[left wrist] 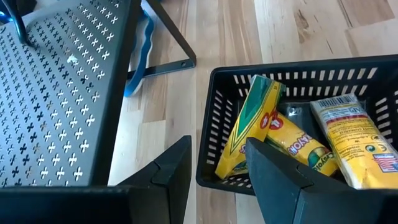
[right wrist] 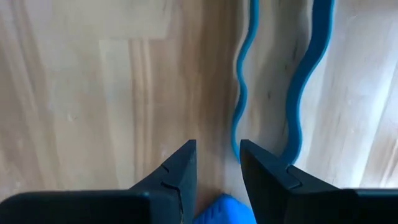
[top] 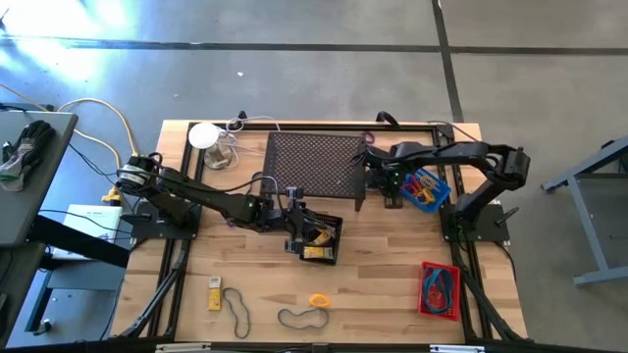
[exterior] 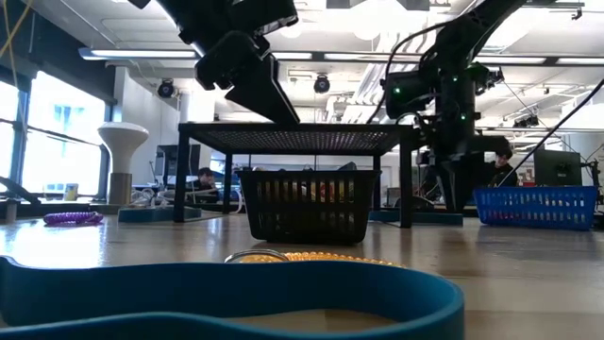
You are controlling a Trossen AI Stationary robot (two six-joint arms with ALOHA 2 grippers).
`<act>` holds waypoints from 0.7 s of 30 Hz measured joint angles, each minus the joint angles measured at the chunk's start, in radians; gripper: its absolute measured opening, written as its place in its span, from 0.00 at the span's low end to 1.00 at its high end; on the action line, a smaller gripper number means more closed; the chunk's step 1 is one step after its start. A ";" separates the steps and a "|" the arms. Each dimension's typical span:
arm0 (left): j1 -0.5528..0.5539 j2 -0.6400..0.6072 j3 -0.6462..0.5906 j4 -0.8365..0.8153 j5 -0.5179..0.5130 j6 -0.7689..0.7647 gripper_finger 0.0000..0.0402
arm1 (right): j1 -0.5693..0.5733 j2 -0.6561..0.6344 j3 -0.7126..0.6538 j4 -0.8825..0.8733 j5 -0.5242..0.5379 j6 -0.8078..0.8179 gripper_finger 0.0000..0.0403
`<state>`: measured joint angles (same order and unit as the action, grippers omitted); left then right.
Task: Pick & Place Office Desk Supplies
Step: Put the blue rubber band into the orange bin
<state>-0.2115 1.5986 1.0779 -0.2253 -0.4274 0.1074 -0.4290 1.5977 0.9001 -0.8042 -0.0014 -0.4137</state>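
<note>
Left claw [left wrist: 217, 171] open above black basket [left wrist: 214, 124].

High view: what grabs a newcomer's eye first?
The black perforated stand at the table's back centre, with the left gripper hovering, fingers open, over the black basket of yellow packets just in front of it. Next, the blue basket at back right and the red basket at front right.

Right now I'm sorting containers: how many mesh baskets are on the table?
3: a black basket under the left gripper, a blue basket beside the stand, a red basket at the front right.
</note>
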 joint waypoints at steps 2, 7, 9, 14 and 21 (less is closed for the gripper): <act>0.000 0.000 0.000 -0.002 0.000 0.000 0.36 | 0.000 0.013 0.000 0.026 0.001 -0.001 0.27; 0.000 0.000 0.000 -0.008 0.001 -0.003 0.36 | -0.007 0.060 0.000 0.050 0.026 -0.002 0.27; 0.000 0.000 0.000 -0.011 0.001 -0.003 0.36 | -0.007 0.079 0.000 0.058 0.031 -0.003 0.27; 0.000 0.000 0.000 -0.014 0.001 -0.003 0.36 | -0.007 0.095 0.001 0.079 0.043 -0.003 0.27; 0.000 0.000 0.000 -0.014 0.002 -0.003 0.36 | -0.009 0.096 0.000 0.071 0.090 -0.005 0.12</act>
<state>-0.2115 1.5986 1.0779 -0.2394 -0.4259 0.1047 -0.4381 1.6936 0.9005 -0.7333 0.0890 -0.4187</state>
